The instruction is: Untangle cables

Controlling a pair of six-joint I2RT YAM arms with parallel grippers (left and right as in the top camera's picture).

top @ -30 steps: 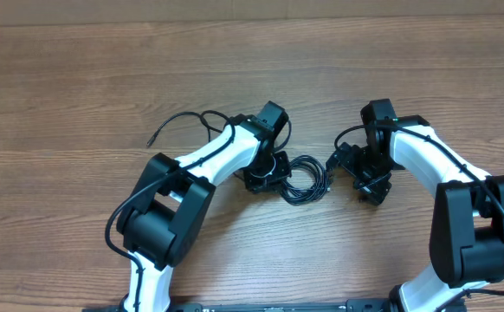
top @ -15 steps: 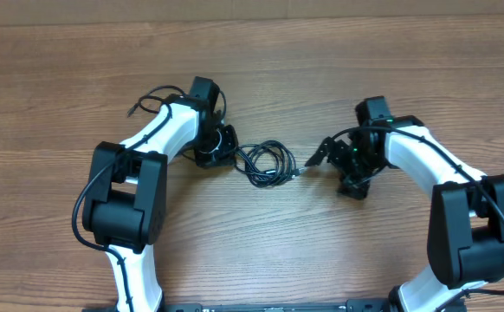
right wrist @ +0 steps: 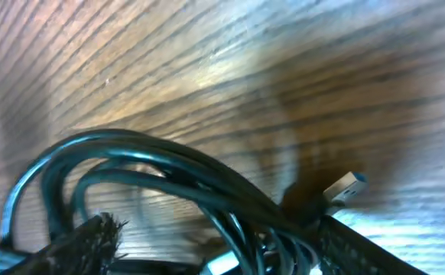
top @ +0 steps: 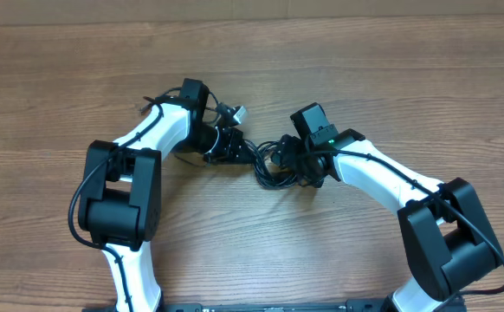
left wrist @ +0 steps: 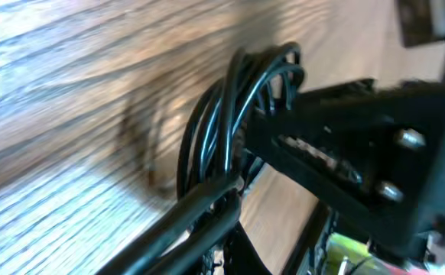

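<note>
The cables (top: 269,170) are thin black cords bunched in loose loops at mid-table. My left gripper (top: 226,146) lies at the bunch's left end, shut on strands; these run out from its jaws (left wrist: 222,229) into the loops (left wrist: 234,114). My right gripper (top: 297,165) sits over the bunch's right side. Its fingers (right wrist: 92,238) stand apart, open, with several strands (right wrist: 207,183) crossing between them. A silver-tipped plug (right wrist: 345,187) lies just past the right finger. The silver-faced wrist camera (top: 235,113) sticks up behind the left gripper.
A thin cord tail (top: 141,106) trails off to the left behind the left arm (top: 161,130). The right arm (top: 382,178) stretches in from the lower right. The wooden table (top: 339,69) continues to the back edge.
The left gripper dragged the bunch leftward, then came slightly back to the right. The right arm swept left onto the bunch, and its jaws have started to narrow.
</note>
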